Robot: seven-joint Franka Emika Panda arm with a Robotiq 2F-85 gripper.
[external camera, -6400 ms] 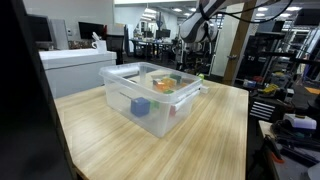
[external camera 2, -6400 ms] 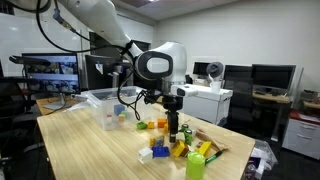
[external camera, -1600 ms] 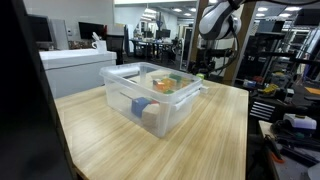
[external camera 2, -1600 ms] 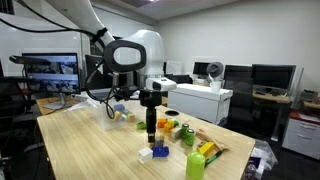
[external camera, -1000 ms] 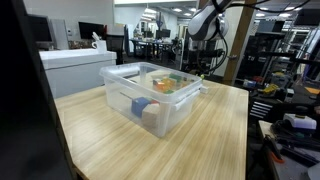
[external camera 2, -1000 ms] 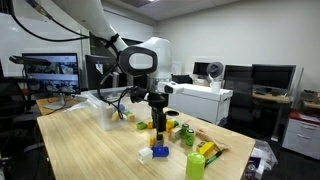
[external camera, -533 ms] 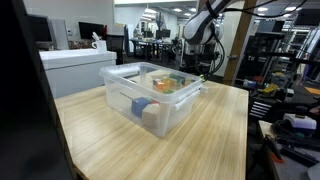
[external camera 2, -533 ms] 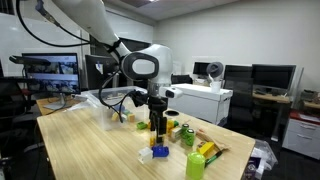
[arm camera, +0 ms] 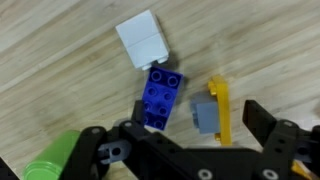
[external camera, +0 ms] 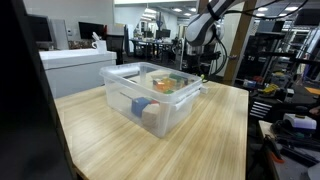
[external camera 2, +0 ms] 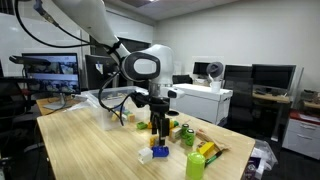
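Note:
My gripper is open and points down at the wooden table. Between its fingers lies a small grey block fixed on a flat yellow piece. A blue studded brick lies just beside the fingers, with a white block beyond it. In an exterior view my gripper hangs low over a pile of coloured blocks near the table's end. In an exterior view it shows behind a clear bin.
A clear plastic bin with a few coloured blocks stands mid-table; it also shows in an exterior view. A green cylinder and a yellow-green toy lie near the table edge. Desks and monitors surround the table.
My arm has shifted a little over the pile of blocks and turned slightly. The gripper stays open and empty.

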